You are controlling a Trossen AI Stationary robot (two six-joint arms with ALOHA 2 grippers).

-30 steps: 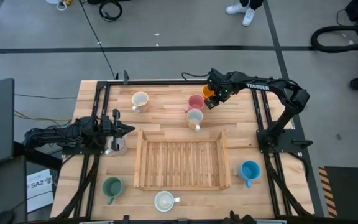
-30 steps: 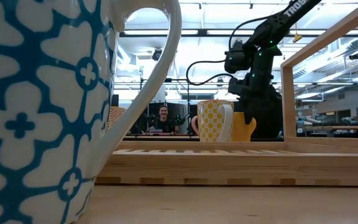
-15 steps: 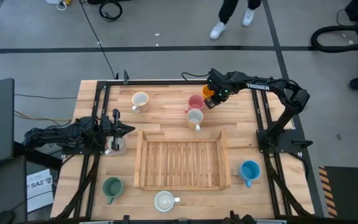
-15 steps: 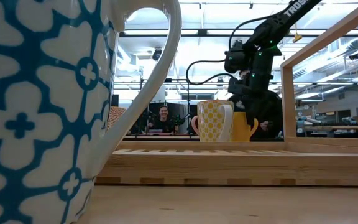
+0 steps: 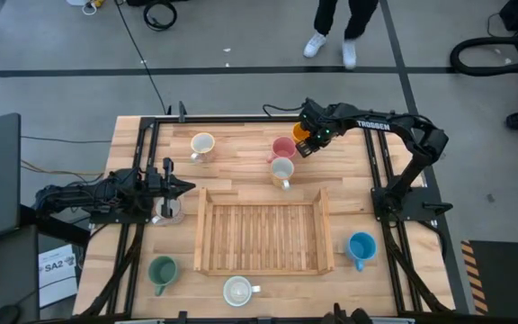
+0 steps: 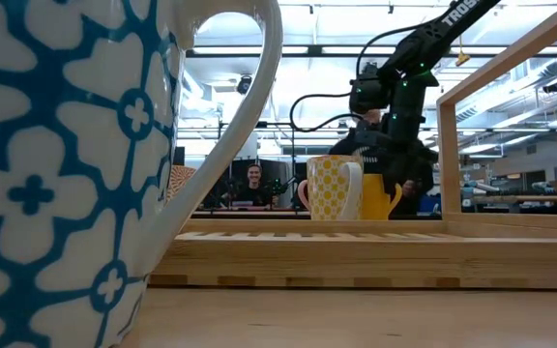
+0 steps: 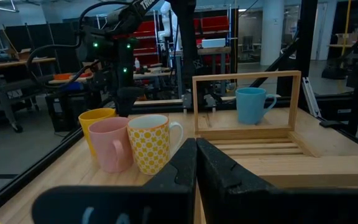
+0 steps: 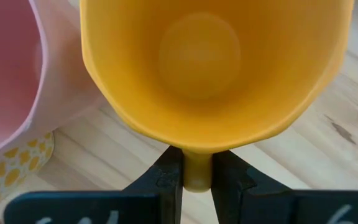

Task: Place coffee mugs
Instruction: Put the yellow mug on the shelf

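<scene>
My right gripper (image 5: 310, 141) (image 8: 196, 177) is shut on the orange mug (image 5: 301, 133) (image 8: 210, 68) near the table's far edge. The pink mug (image 5: 283, 148) (image 8: 11, 68) stands against it. The yellow-patterned white mug (image 5: 282, 169) (image 6: 333, 188) stands just nearer. Also standing on their bases are the cream mug (image 5: 202, 144), green mug (image 5: 162, 269), white mug (image 5: 237, 290) and blue mug (image 5: 361, 246). My left gripper (image 5: 183, 187) (image 7: 196, 168) waits shut at the table's left, over a pale mug (image 5: 168, 210). My right gripper pinches the orange mug's handle (image 8: 196, 169) between its two fingers, coming from above and pointing down. The mug stays upright with its mouth up. In the left wrist view the mug (image 7: 96, 122) appears to stand on the table beside the pink mug.
A slatted wooden tray (image 5: 263, 236) with raised walls lies at the table's middle, nothing inside it. A blue-and-white patterned mug (image 6: 66, 174) fills the low view's left. A person (image 5: 335, 22) walks on the floor beyond the far edge.
Both arms and all the mugs have kept still. Only the person beyond the table's far edge has walked along the floor.
</scene>
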